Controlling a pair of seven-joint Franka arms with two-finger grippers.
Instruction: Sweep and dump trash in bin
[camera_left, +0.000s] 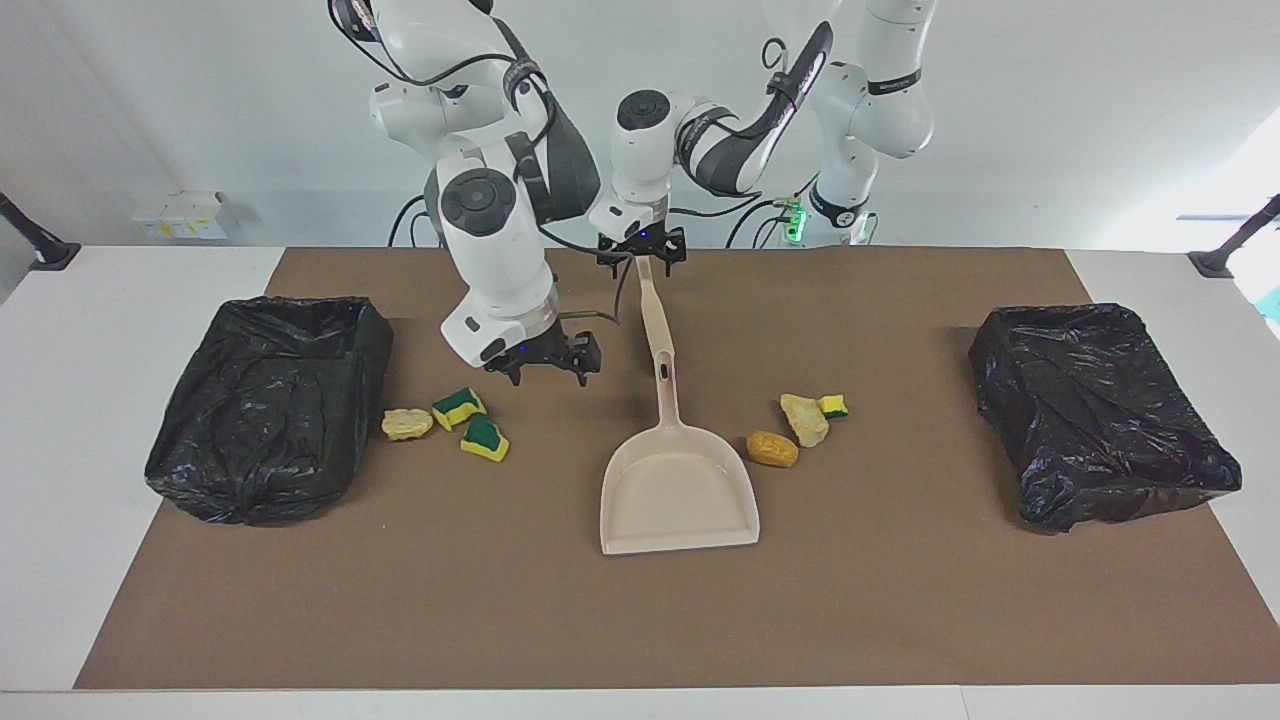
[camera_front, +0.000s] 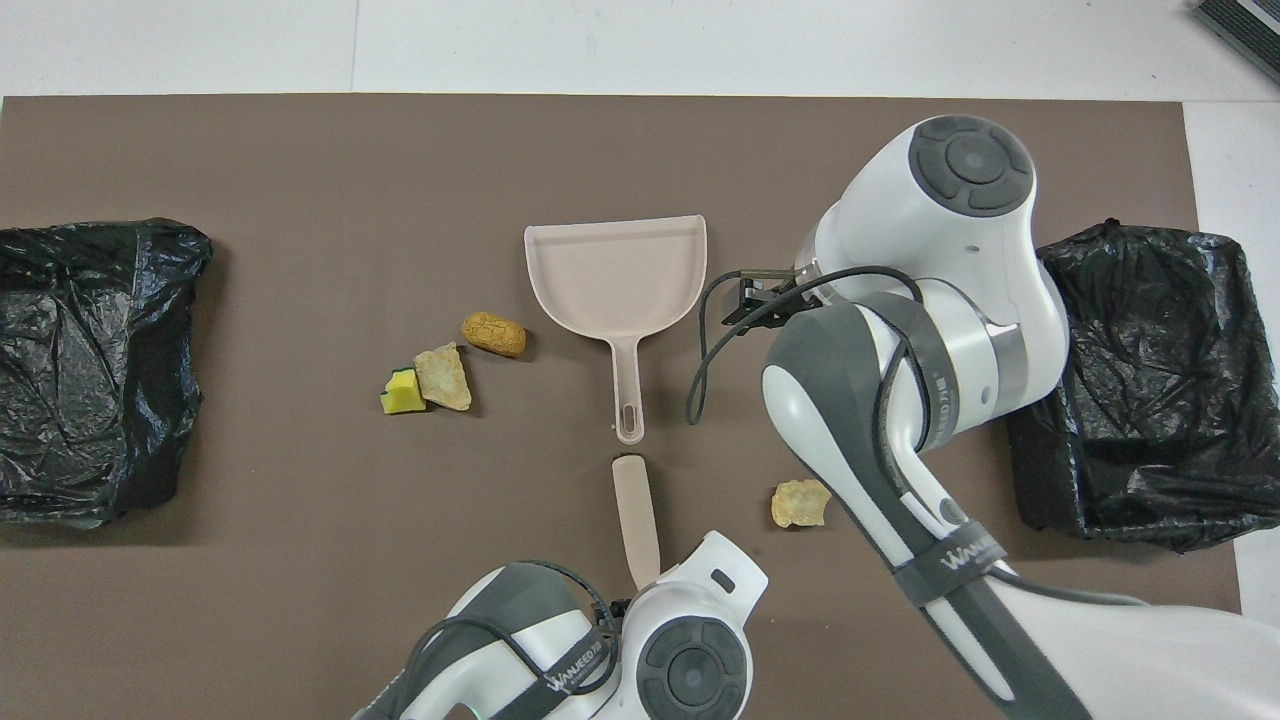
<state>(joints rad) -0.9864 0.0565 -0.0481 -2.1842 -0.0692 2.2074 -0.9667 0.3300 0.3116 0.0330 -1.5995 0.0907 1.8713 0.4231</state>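
A beige dustpan (camera_left: 680, 490) (camera_front: 615, 270) lies mid-mat, with a flat beige stick (camera_left: 652, 310) (camera_front: 636, 520) in line with its handle. My left gripper (camera_left: 638, 258) is open, its fingers above the stick's end nearest the robots. My right gripper (camera_left: 545, 372) hangs open beside the dustpan handle, over the mat. Trash lies in two groups. Two sponge pieces (camera_left: 472, 420) and a tan chunk (camera_left: 407, 424) sit toward the right arm's end. An orange-brown lump (camera_left: 772, 449) (camera_front: 493, 334), a tan chunk (camera_left: 805, 419) and a small sponge piece (camera_left: 833, 405) lie beside the pan. Another tan chunk (camera_front: 800, 503) shows only from overhead.
Two bins lined with black bags stand on the brown mat. One bin (camera_left: 270, 400) (camera_front: 1150, 370) is at the right arm's end, the other bin (camera_left: 1100, 410) (camera_front: 90, 370) at the left arm's end. The right arm's body hides the sponge pieces in the overhead view.
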